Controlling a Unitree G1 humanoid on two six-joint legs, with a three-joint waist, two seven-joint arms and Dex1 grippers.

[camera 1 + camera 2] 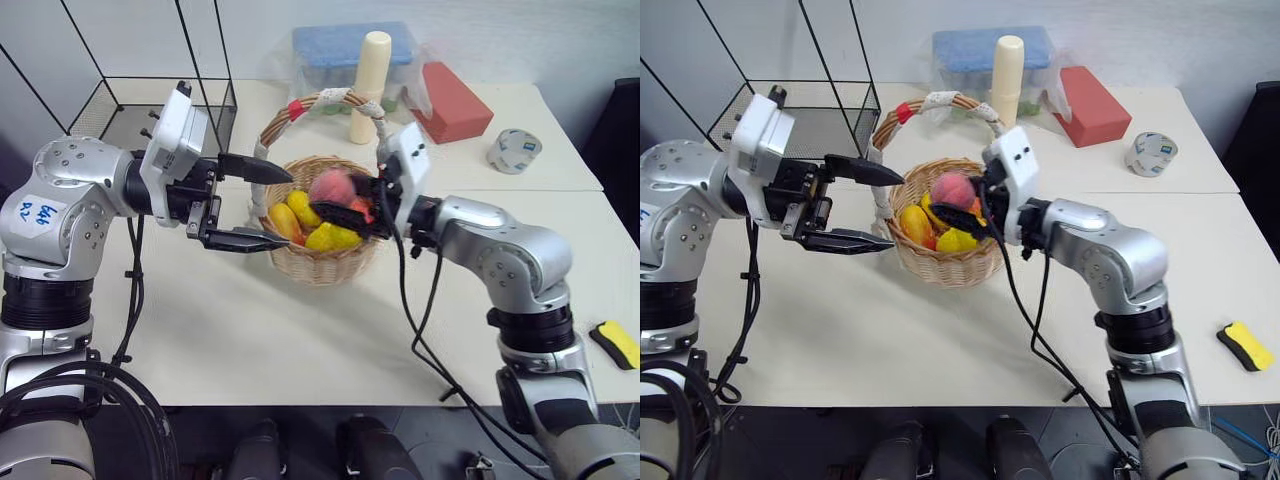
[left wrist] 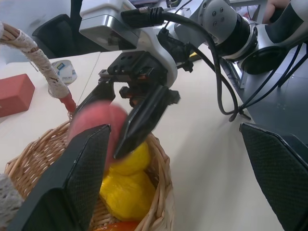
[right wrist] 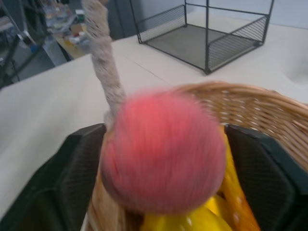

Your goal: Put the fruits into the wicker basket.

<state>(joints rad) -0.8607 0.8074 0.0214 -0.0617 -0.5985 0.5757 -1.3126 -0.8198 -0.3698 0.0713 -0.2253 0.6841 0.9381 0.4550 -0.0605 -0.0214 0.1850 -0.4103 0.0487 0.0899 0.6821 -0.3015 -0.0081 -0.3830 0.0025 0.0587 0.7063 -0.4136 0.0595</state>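
A pinkish-red peach (image 1: 953, 188) sits over yellow fruits (image 1: 956, 240) in the tan woven wicker basket (image 1: 940, 265); a red block (image 1: 1092, 105) and yellow-and-black sponge (image 1: 1245, 346) lie apart.

The pale table (image 1: 300, 350) carries the wicker basket (image 1: 318, 262), a wire-frame bin (image 1: 130, 115), a red block (image 1: 455, 100) and a sponge (image 1: 617, 343).

Both arms reach inward at about the same height, their tools facing each other. The left tool (image 1: 252, 205) points level toward the robot's right, its two black fingers spread wide, one above the other, with nothing between them. The right tool (image 1: 345, 205) points level and toward the left, wrist bent, its fingers parted on either side of a peach (image 1: 330, 186).
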